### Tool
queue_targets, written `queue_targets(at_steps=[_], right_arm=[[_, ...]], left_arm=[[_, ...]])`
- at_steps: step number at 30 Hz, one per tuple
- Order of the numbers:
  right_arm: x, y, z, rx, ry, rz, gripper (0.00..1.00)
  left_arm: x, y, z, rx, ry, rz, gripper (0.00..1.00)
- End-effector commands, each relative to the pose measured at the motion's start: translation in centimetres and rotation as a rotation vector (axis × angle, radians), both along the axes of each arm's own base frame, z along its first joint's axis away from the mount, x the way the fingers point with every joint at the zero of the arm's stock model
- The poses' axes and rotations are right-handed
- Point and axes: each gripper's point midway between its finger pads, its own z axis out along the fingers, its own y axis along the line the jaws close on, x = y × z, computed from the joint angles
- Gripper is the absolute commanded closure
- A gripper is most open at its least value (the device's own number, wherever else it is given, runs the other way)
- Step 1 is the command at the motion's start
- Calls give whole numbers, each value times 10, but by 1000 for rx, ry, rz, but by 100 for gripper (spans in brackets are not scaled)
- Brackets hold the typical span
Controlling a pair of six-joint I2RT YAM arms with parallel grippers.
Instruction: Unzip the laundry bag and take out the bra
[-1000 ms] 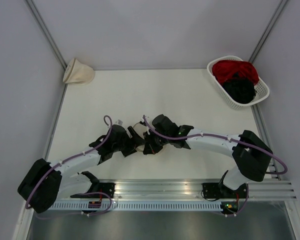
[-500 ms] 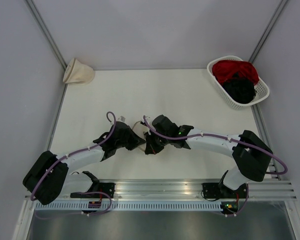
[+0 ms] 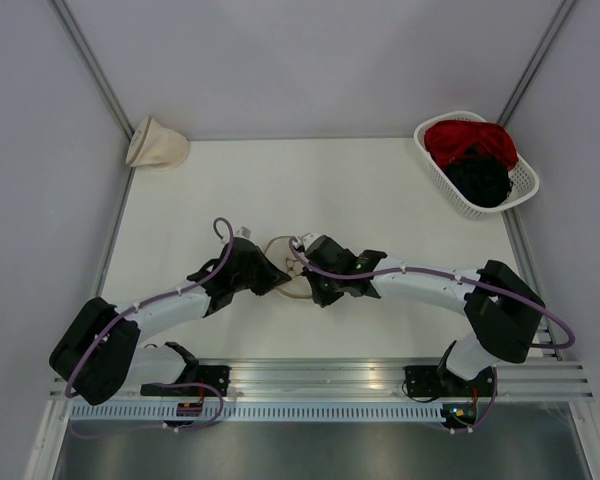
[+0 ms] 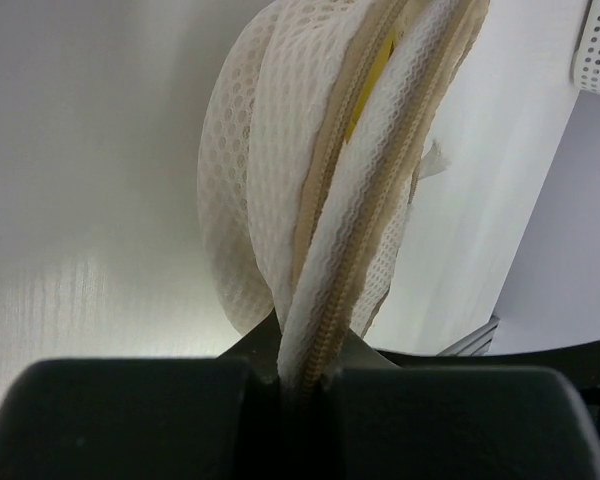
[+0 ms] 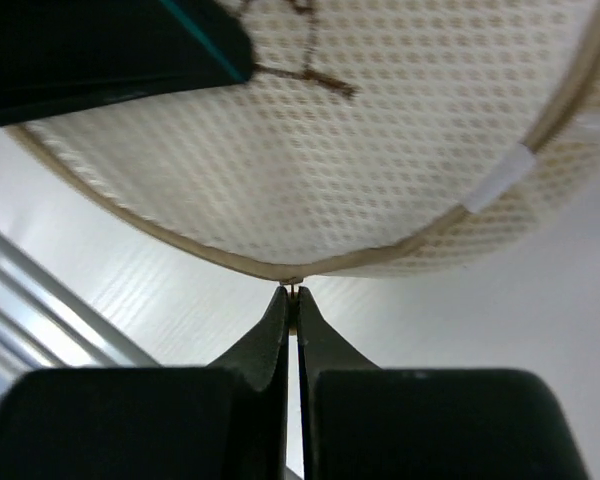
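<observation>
The cream mesh laundry bag (image 3: 283, 246) is held on edge between my two grippers at mid-table. My left gripper (image 3: 273, 278) is shut on the bag's zip edge (image 4: 310, 340). The zip band runs up from its jaws. A thin strip of the mustard-yellow bra (image 4: 366, 90) shows through a gap beside the zip. My right gripper (image 5: 294, 297) is shut on the bag's rim. The bag's mesh face (image 5: 400, 150) with its dark mark (image 5: 305, 65) fills the right wrist view above the fingers.
A white basket (image 3: 525, 182) at the back right holds a red garment (image 3: 470, 138) and a black garment (image 3: 480, 180). A cone-shaped cream bag (image 3: 156, 143) lies in the back left corner. Grey walls bound the table; an aluminium rail runs along the near edge.
My left gripper went from open to shut on the bag's zip edge after moving a little toward the back. The right gripper stayed shut on the bag's rim.
</observation>
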Motion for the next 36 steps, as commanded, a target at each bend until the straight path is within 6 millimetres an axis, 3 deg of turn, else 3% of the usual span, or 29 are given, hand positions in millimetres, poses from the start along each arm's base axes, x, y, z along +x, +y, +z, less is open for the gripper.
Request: queue_targets(at_steps=[1, 7, 9, 16, 20, 22, 24, 25, 28, 29, 31, 32, 33, 36], right_arm=[[21, -35, -8, -200, -99, -98, 99], [60, -70, -15, -362, -194, -285, 100], [69, -74, -17, -366, -195, -315, 99], [110, -81, 12, -354, -320, -449, 100], [116, -78, 27, -315, -345, -466, 100], [115, -79, 28, -316, -346, -460, 100], [111, -81, 28, -319, -341, -442, 99], [110, -82, 28, -324, -339, -437, 100], [104, -83, 26, -324, -321, -405, 81], [102, -83, 24, -324, -314, -388, 65], [96, -82, 23, -321, -301, -354, 54], [91, -80, 22, -311, -286, -328, 42], [87, -79, 22, -306, -276, -310, 38], [74, -69, 34, -260, -268, -251, 29]], left_arm=[[13, -5, 13, 6, -62, -37, 98], [10, -7, 12, 8, -67, -74, 98], [9, -8, 13, 6, -66, -84, 98], [7, -10, 13, 5, -74, -111, 98], [6, -11, 13, 2, -70, -117, 97], [6, -10, 15, -2, -76, -112, 68], [6, -7, 20, -4, -87, -92, 27], [6, -5, 21, 0, -91, -83, 21], [6, 9, 28, 29, -110, -30, 8], [7, 13, 31, 39, -123, -7, 6], [0, 23, 35, 57, -124, 14, 5], [-2, 28, 37, 64, -126, 29, 5], [-4, 38, 34, 92, -115, 63, 5], [-8, 58, 51, 90, -180, 142, 5]])
